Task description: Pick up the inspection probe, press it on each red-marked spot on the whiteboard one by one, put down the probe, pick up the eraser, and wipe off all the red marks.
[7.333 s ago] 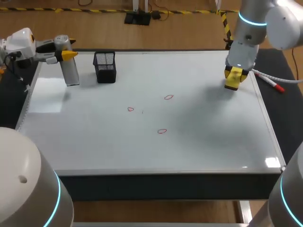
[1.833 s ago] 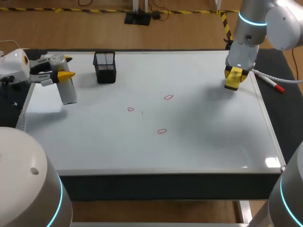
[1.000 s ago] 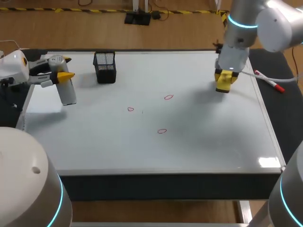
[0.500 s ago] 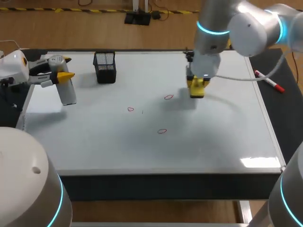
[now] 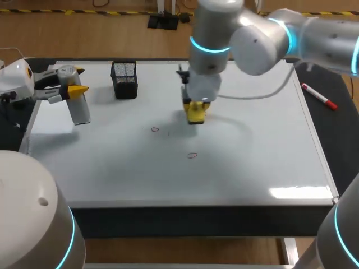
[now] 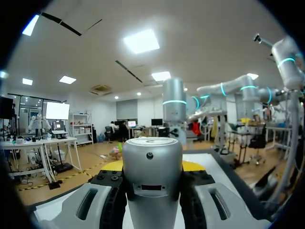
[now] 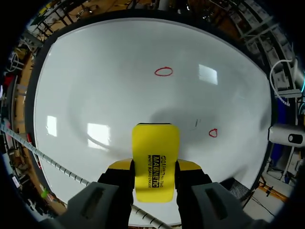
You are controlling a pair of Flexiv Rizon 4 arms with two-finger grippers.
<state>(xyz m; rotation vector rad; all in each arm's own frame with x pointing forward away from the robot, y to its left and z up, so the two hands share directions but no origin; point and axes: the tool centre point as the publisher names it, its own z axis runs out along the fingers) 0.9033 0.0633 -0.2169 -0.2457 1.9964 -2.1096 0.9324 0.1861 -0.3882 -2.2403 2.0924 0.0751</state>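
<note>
- The whiteboard [image 5: 252, 162] covers almost the whole tabletop and is the working surface. Its right side is bare, so a wiping stroke has open room there.
- The right arm [image 5: 247, 39] comes in from the right and reaches past the board's middle. This carries its tool toward the marked zone.
- The left arm [image 5: 19, 75] sits at the left edge of the board, well apart from the marks. Judgement: this position leaves the centre free for the other arm.
- The inspection probe [image 5: 81, 109] is a silver cylinder hanging upright over the left edge. The left gripper [image 5: 78, 79] clamps its head from two sides, and the left wrist view shows the body filling the gap between the fingers.
- A black mesh holder [image 5: 124, 79] stands near the back-left corner, just beside the probe. Judgement: it is the nearest obstacle to a stroke running toward the back-left.
- The yellow eraser [image 5: 196, 114] is over the middle of the board, gripped across its width by the right gripper [image 7: 156, 167] with its long face turned down. Contact with the surface cannot be confirmed.
- A red marker pen [image 5: 318, 96] lies on the dark strip beyond the right edge, out of the wiping path.
- The left red mark [image 5: 155, 130] lies near the eraser, on its left. The front red mark [image 5: 193, 156] lies toward the front edge. Both are unwiped. Any mark under the eraser is hidden.
</note>
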